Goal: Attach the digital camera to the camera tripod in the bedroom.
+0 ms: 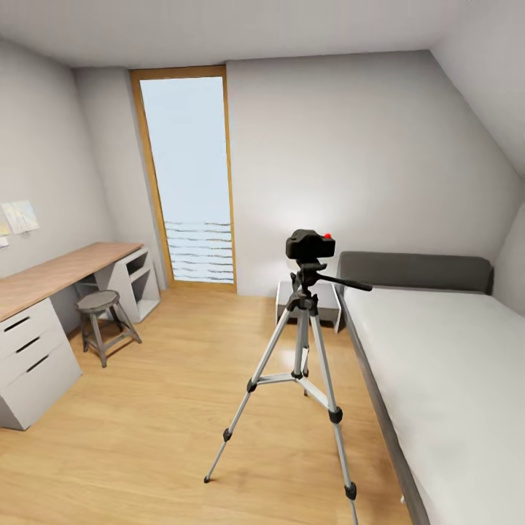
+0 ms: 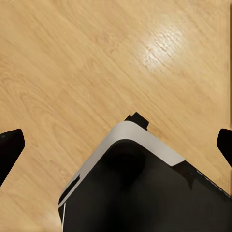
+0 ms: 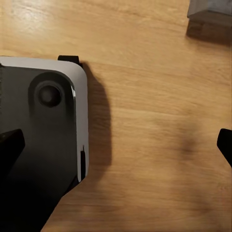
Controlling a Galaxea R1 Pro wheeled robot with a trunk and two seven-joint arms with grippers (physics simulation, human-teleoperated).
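Note:
In the head view, the camera tripod point(image 1: 301, 343) stands on the bedroom's light wood floor point(image 1: 160, 415), close to the bed's near side. The digital camera point(image 1: 310, 245), black with a red dot on top, sits on the tripod's black head, whose long handle points right. In the left wrist view my left gripper point(image 2: 117, 145) is open, its fingertips point(image 2: 10, 147) spread wide over the floor with nothing between them. In the right wrist view my right gripper point(image 3: 117, 145) is open too, hanging over the floor.
A grey-headboard bed point(image 1: 437, 364) fills the right side. A wood-topped desk point(image 1: 51, 277) with drawers and a stool point(image 1: 102, 321) stand at the left. A nightstand point(image 1: 324, 302) and tall window point(image 1: 189, 182) are behind the tripod. My own base point(image 2: 140, 193) lies under both grippers.

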